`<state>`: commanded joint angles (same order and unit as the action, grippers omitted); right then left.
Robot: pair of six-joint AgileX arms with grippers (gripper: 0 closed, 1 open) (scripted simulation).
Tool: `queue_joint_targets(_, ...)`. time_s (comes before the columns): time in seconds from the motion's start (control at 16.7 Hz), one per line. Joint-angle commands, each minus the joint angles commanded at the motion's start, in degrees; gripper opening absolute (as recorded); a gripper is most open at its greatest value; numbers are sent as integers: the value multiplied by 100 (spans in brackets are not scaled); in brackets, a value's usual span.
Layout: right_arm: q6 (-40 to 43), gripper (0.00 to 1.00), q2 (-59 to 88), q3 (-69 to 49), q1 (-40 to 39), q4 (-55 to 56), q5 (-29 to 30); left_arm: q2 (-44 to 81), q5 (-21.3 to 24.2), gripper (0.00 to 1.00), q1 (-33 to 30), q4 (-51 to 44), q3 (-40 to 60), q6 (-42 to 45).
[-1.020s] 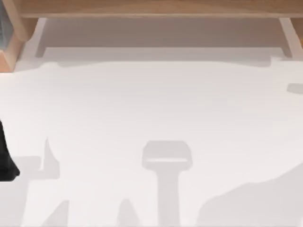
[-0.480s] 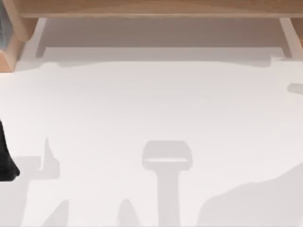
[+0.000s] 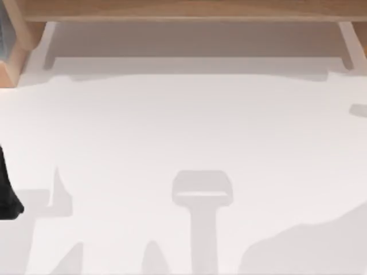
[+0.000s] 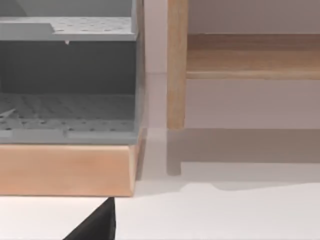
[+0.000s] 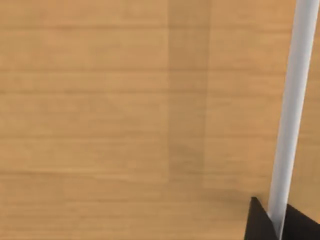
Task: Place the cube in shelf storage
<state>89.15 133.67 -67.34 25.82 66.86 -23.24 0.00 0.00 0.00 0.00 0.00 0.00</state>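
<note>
Presently we log: wide light-brown wooden shelf storage [image 3: 183, 10] along the white worktop [image 3: 183, 126] far edge, cube's whereabouts and both tools' state untellable, so progress unjudgeable.

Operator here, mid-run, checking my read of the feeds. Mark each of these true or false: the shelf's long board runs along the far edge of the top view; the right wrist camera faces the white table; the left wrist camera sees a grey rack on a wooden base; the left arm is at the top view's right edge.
1. The shelf storage has its long wooden board along the far edge of the top view. True.
2. The right wrist camera faces the white table. False: it faces a light-brown wood surface up close, crossed by a pale bar.
3. The left wrist camera sees a grey perforated rack on a wooden base, next to a wooden post. True.
4. The left arm is at the top view's right edge. False: the left arm is at the left edge.
</note>
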Motion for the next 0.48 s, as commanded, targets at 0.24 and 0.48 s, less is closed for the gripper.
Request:
queue_joint_targets(0.24,-15,0,-336,805,174,419,-200,0,0,100,0,0,0,0)
queue_joint_targets(0.48,-8,0,-582,1370,312,746,-342,0,0,100,0,0,0,0)
